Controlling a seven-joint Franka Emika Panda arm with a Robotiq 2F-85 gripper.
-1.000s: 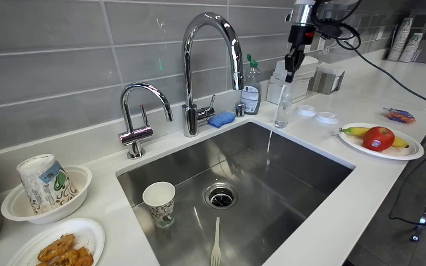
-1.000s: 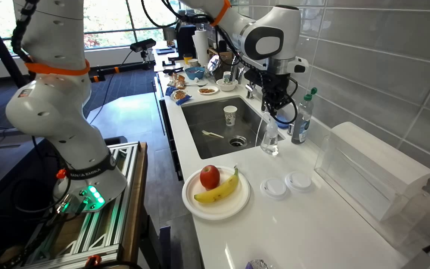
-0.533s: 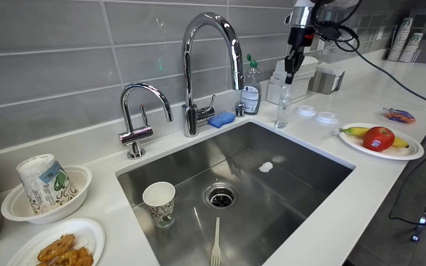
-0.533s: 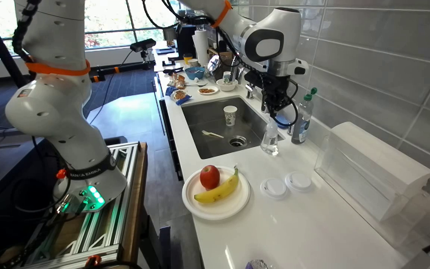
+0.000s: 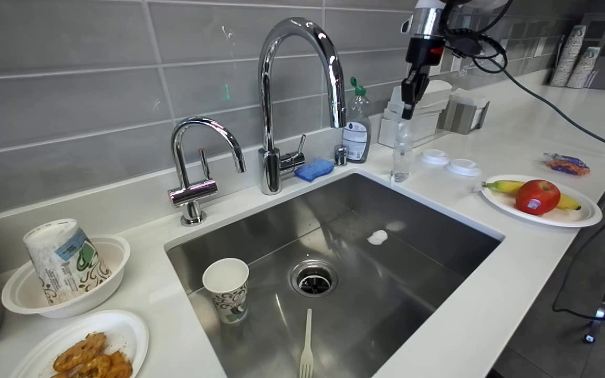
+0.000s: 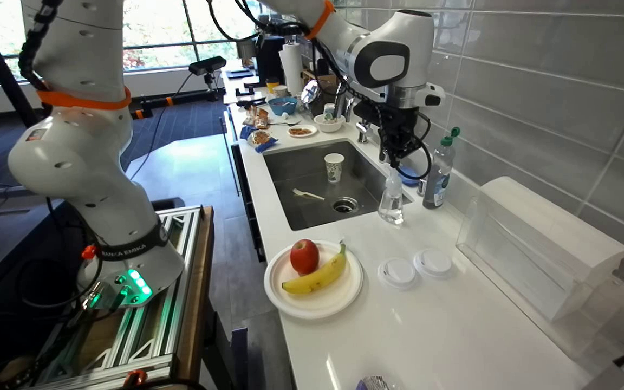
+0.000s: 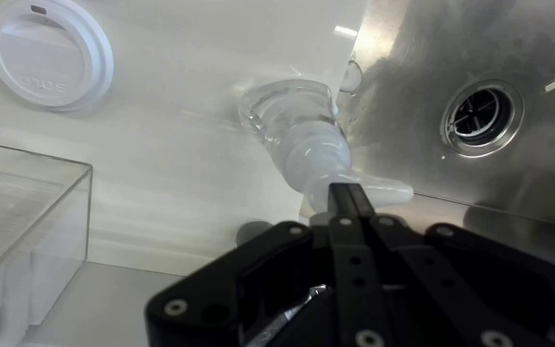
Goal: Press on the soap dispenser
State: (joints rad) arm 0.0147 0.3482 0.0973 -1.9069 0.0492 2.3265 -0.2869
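The soap dispenser [image 5: 401, 157] is a small clear pump bottle on the counter at the sink's edge. It also shows in an exterior view [image 6: 392, 203] and in the wrist view [image 7: 301, 130], where its pale spout [image 7: 386, 190] points over the sink. My gripper [image 5: 407, 114] is shut, with nothing between its fingers, and points down onto the top of the pump head. The closed fingertips [image 7: 350, 193] cover part of the pump head in the wrist view. I cannot tell how firmly they touch it. A white blob of soap [image 5: 377, 237] lies on the sink floor.
The steel sink [image 5: 386, 294] holds a paper cup [image 5: 227, 289] and a fork [image 5: 307, 346]. A tall faucet [image 5: 267, 105], a green-capped bottle [image 5: 356, 131], a blue sponge [image 5: 314, 169], white lids [image 6: 398, 272], a clear box [image 6: 534, 254] and a fruit plate [image 6: 312, 309] stand around.
One second ago a white stream ran from the dispenser into the sink; half a second ago it was gone and the blob lay there. My gripper has since shifted slightly sideways toward the sink.
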